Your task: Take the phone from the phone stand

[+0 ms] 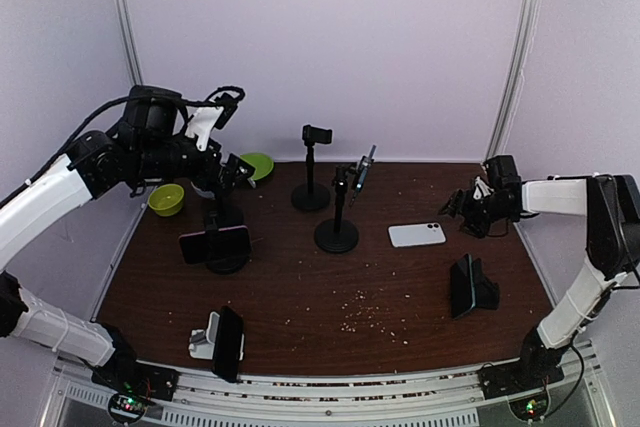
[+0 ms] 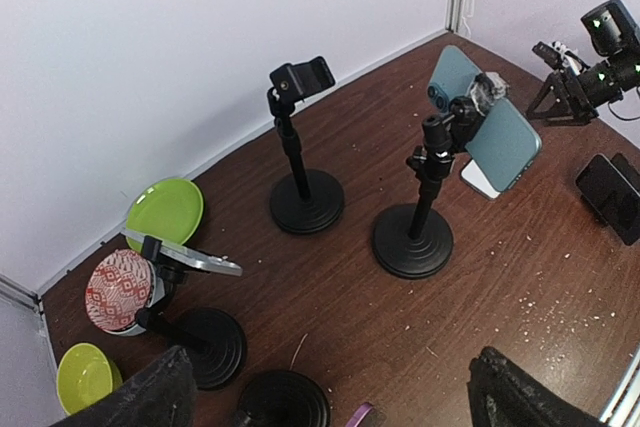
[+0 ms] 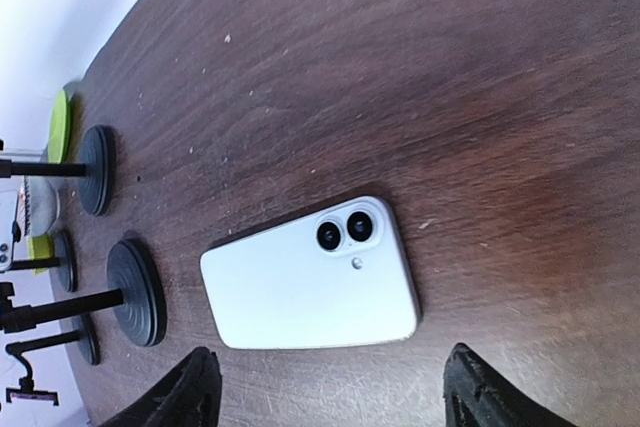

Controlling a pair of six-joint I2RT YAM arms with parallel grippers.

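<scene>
No text, brand, label or number is readable on anything (the white phone [image 3: 300, 292] included)

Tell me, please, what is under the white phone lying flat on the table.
Only the brown table; the white phone lies flat on it, cameras up. Its underside is hidden.

On the table [image 1: 300, 292], a phone [image 1: 417, 235] lies flat right of the central stand [image 1: 337, 235], an empty stand [image 1: 311, 197] behind that toward the far edge, a bowl [image 1: 166, 199] by the far-left corner, a dock [image 1: 472, 287] near the right edge.
</scene>
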